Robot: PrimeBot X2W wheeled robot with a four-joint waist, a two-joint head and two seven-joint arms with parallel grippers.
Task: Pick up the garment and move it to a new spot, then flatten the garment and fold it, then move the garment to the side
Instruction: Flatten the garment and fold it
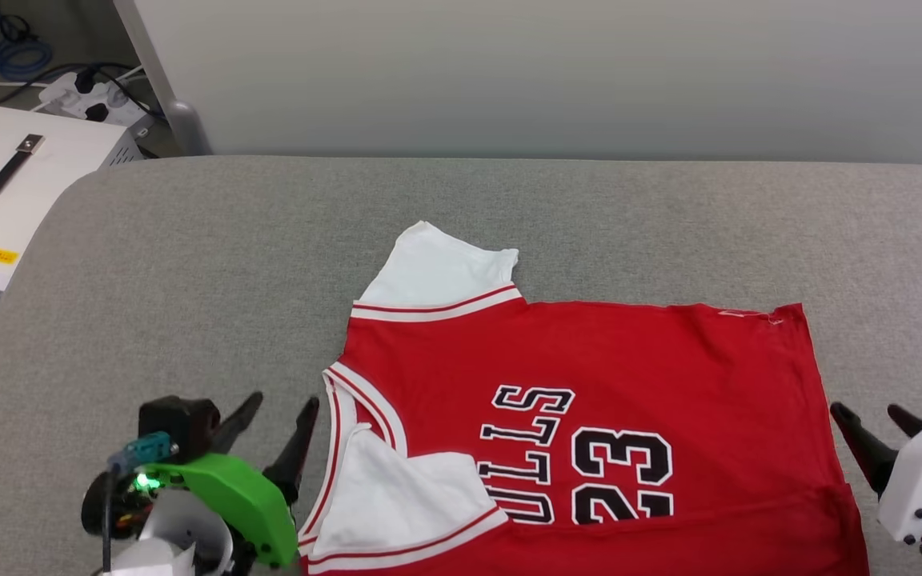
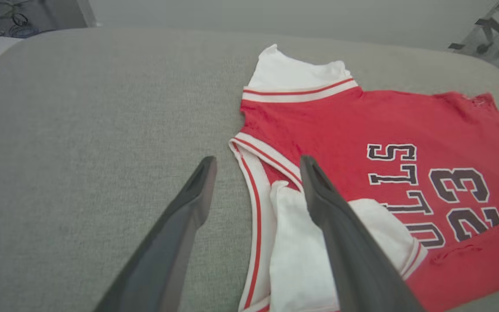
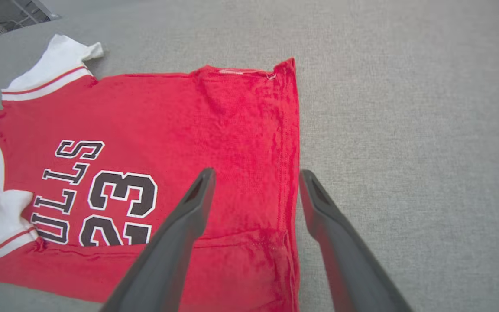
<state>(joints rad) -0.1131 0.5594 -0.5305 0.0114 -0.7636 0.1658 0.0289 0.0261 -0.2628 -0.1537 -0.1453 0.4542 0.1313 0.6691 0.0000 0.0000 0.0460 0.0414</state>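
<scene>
The garment (image 1: pixel 589 360), a red jersey with white sleeves and black "BULLS 23" lettering, lies spread on the grey table (image 1: pixel 189 264), neck to the left and hem to the right. Its near edge is folded up over the lower lettering, and the near sleeve (image 1: pixel 405 496) is folded in onto the front. My left gripper (image 1: pixel 285 400) stands open just left of the striped neckline, over the bare table. My right gripper (image 1: pixel 867 410) stands open beside the hem, straddling the hem edge (image 3: pixel 257 172) with nothing between its fingers. The garment (image 2: pixel 362 125) (image 3: pixel 167 112) lies free of both.
A white box with a black handle (image 1: pixel 21 184) sits off the table's left edge, with a power strip and cables (image 1: pixel 93 100) behind it. A pale wall (image 1: pixel 549 72) runs along the table's far edge. Bare grey cloth stretches left of and beyond the garment.
</scene>
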